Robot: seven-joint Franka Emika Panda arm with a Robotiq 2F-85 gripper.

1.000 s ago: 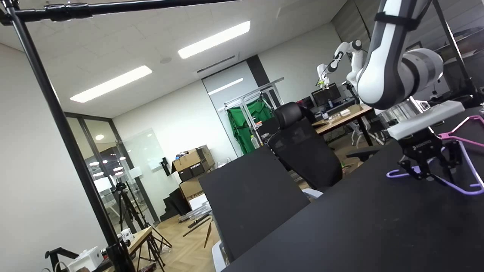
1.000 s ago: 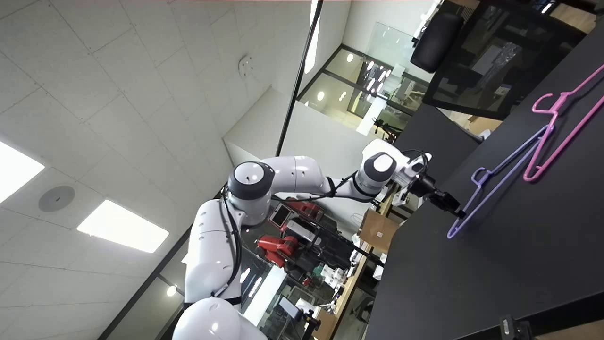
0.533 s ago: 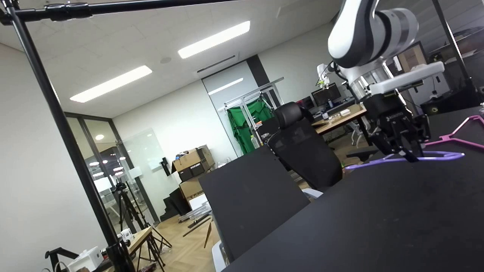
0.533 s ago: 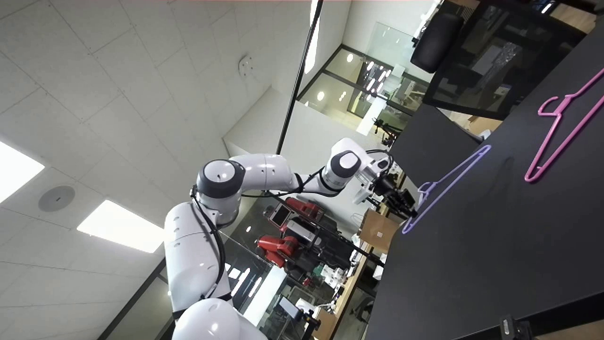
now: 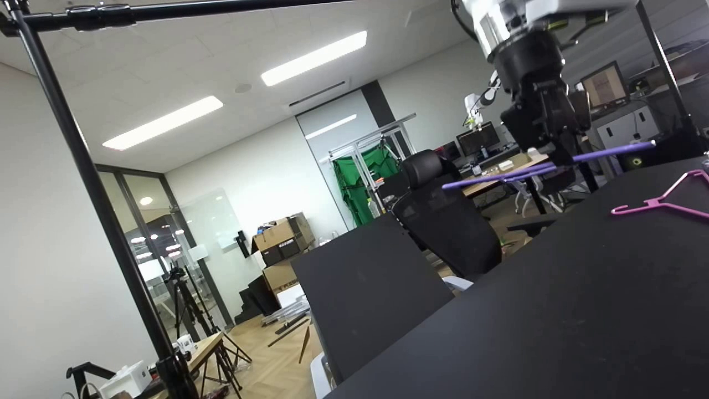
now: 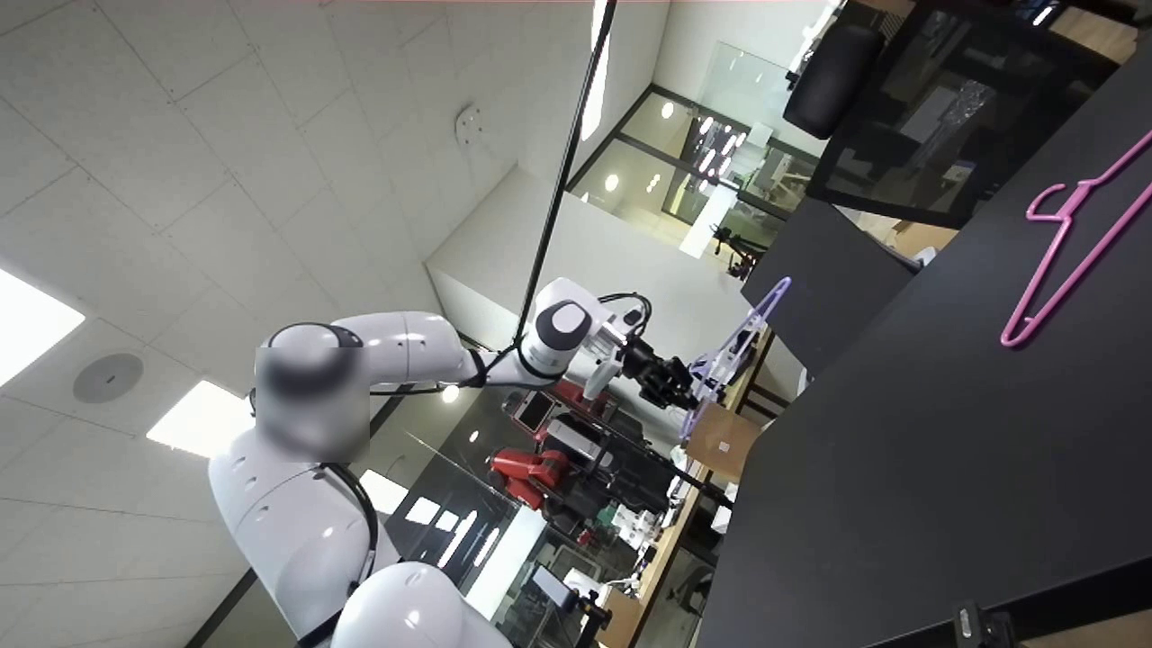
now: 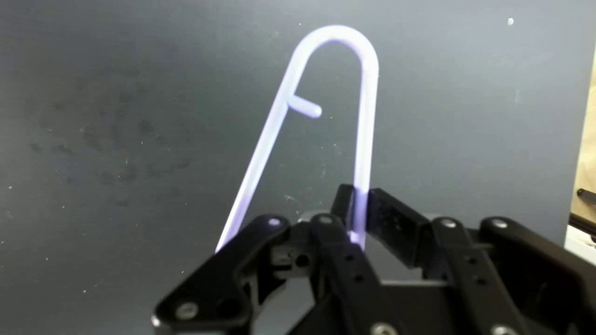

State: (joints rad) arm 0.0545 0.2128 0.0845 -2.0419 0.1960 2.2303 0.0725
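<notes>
“Three views open at my end. Where do I start?”

“Outside. What's held?”

“In an exterior view my gripper (image 5: 564, 156) is clamped on the purple hanger (image 5: 604, 153), up in the air, nearly edge-on. Pink hanger (image 5: 653, 203) lies on the black table (image 5: 532, 310) at the right, hook pointing left. Black chair (image 5: 451, 227) stands beyond.”

“Next.”

“Also in an exterior view: my arm (image 6: 418, 355) reaches in from the left, purple hanger aloft, left of the table, cardboard box (image 6: 723, 441) beyond it. Pink hanger well apart, to the right, partly cut off.”

“Wrist?”

“Fingers (image 7: 393, 221) pinch one long bar (image 7: 365, 125) of the purple hanger, touching on both sides. Rounded end (image 7: 336, 35) points to the far side, short peg (image 7: 305, 106) inside the bend. Other bar (image 7: 253, 172) runs back on the left until the gripper hides it. Dark surface (image 7: 116, 116) behind, pale wood strip (image 7: 589, 158) at the right.”
</notes>
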